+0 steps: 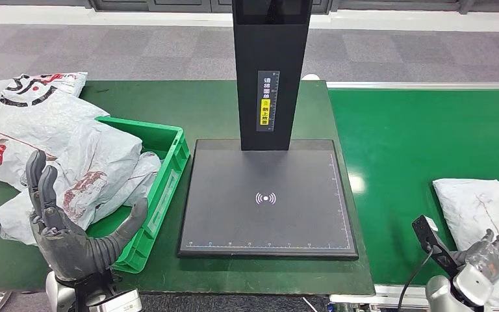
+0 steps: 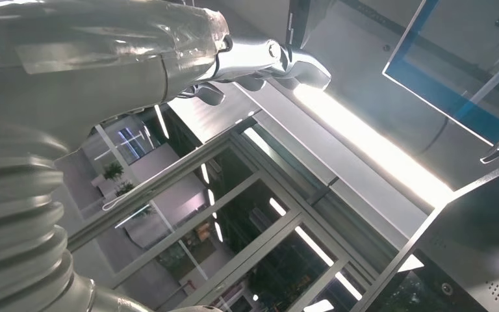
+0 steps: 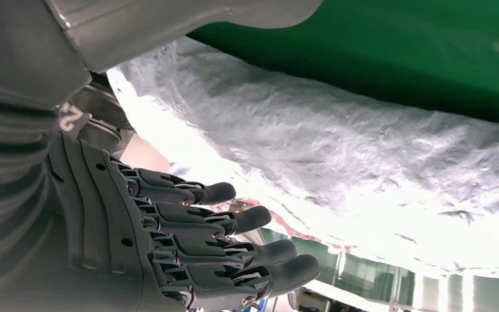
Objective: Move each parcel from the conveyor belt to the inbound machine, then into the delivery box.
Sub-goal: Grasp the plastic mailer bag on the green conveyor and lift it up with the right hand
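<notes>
Right hand (image 1: 484, 257) sits low at the lower right of the head view, against the near edge of the white parcel (image 1: 477, 211) lying on the green conveyor belt (image 1: 416, 130). In the right wrist view its fingers (image 3: 234, 221) are stretched out and apart alongside the crinkled bag, nothing clamped; looks like a scoop from the side or under, sensible since a soft flat bag gives little to pinch. Actual contact: can't tell. Left hand (image 1: 71, 227) is raised at the lower left, palm open, fingers spread, holding nothing, parked beside the green box (image 1: 169, 169), probably waiting to take the handoff. Scanner plate (image 1: 266, 198) in the middle of the worktop (image 1: 221, 104) is bare under the black post (image 1: 269, 71), so the inbound stop is free. Box already heaped with white bags (image 1: 97, 172), more lying at the upper left (image 1: 29, 117). My read: start of a pick on the next parcel.
</notes>
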You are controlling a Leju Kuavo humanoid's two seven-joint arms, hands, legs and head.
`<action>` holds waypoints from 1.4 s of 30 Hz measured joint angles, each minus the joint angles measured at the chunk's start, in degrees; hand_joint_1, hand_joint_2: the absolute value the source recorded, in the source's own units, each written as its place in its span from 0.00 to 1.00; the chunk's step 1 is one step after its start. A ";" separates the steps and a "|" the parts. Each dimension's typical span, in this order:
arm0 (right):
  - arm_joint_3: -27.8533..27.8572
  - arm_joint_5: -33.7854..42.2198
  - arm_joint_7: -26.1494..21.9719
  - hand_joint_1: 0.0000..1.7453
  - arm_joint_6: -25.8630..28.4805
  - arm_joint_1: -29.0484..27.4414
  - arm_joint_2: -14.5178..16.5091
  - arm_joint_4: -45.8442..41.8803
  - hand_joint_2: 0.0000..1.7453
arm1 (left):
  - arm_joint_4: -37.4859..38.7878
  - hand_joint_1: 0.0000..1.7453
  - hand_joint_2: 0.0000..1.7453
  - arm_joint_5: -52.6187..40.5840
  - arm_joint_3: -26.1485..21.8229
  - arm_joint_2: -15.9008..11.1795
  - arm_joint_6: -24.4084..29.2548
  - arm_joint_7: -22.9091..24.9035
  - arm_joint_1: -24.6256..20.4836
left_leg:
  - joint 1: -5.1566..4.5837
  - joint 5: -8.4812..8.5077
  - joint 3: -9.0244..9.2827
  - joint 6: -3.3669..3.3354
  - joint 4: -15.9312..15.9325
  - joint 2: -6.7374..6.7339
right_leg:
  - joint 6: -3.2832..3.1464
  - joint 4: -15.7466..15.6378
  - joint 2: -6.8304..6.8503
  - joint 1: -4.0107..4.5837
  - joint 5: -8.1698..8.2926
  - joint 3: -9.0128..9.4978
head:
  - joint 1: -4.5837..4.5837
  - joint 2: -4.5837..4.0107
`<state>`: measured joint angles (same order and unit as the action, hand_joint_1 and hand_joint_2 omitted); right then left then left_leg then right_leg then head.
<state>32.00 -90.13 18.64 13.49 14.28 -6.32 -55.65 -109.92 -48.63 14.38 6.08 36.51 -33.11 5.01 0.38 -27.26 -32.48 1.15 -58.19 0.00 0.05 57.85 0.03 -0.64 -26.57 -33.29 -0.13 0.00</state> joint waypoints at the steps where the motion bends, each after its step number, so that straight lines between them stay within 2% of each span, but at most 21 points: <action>1: 0.00 0.00 -0.08 0.00 0.00 0.00 0.01 0.00 1.00 | 0.00 0.00 1.00 0.00 0.00 0.00 -0.02 0.00 0.00 | 0.00 0.00 0.00 0.00 0.00 0.00 | 0.00 0.00 0.00 0.00 0.00 0.00 | 0.00 0.00; 21: 0.00 -0.01 -0.64 0.00 -0.29 -0.20 0.01 -0.40 1.00 | 0.20 0.00 1.00 0.00 0.00 0.00 -0.23 -0.06 -0.21 | 0.00 0.00 0.00 0.00 0.00 0.00 | 0.00 0.00 0.00 0.00 0.00 0.00 | 0.00 0.00; 29: 0.01 0.01 -0.41 0.00 -2.54 -0.32 -0.19 -0.37 1.00 | 0.33 0.00 1.00 0.11 0.00 0.08 -0.58 -0.30 -0.42 | 0.00 0.00 0.01 0.00 0.00 0.00 | 0.00 0.00 0.00 0.00 0.00 -0.01 | 0.00 0.00; 42: 0.01 0.01 -0.67 0.00 -2.47 0.15 -1.26 4.42 1.00 | 1.02 0.00 1.00 0.80 0.00 0.21 -0.62 -0.58 -1.26 | 0.00 0.00 0.00 0.00 0.00 0.00 | 0.00 0.00 0.00 0.01 0.00 0.00 | 0.00 0.00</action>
<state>32.01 -90.12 17.97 11.02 14.43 -7.58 -51.23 -108.90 -47.83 14.38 6.28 35.89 -33.69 3.75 0.38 -27.26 -32.49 1.15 -58.19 0.00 0.06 57.85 0.03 -0.64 -26.57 -33.29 -0.13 0.00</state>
